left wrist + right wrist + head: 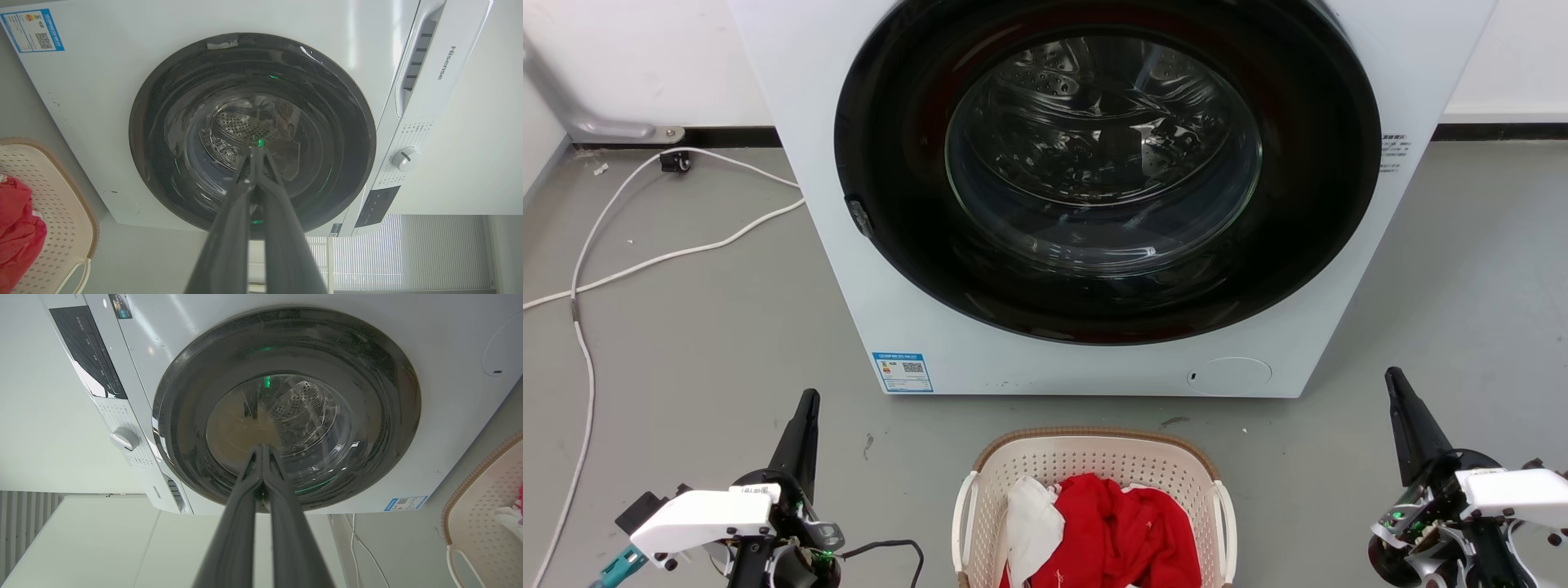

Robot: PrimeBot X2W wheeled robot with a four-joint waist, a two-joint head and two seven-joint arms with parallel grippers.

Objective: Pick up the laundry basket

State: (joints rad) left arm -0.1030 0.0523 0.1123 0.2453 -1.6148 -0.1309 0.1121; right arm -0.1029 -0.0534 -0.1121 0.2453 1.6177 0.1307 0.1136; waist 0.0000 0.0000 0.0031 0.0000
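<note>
The cream laundry basket (1045, 457) with a brown rim and white loop handles stands on the floor at the bottom centre of the head view, holding red and white cloth. My left gripper (809, 398) is to its left, shut and empty, fingers pointing at the washer. My right gripper (1393, 376) is to the basket's right, also shut and empty. In the left wrist view my left gripper (255, 152) has its fingertips together, with the basket (61, 204) at the left edge. In the right wrist view my right gripper (262, 449) is likewise closed, and the basket (482, 502) shows at the right edge.
A white front-loading washing machine (1094, 351) with a dark round door stands right behind the basket. White cables (645, 261) trail over the grey floor at the left. Bare floor lies on both sides of the basket.
</note>
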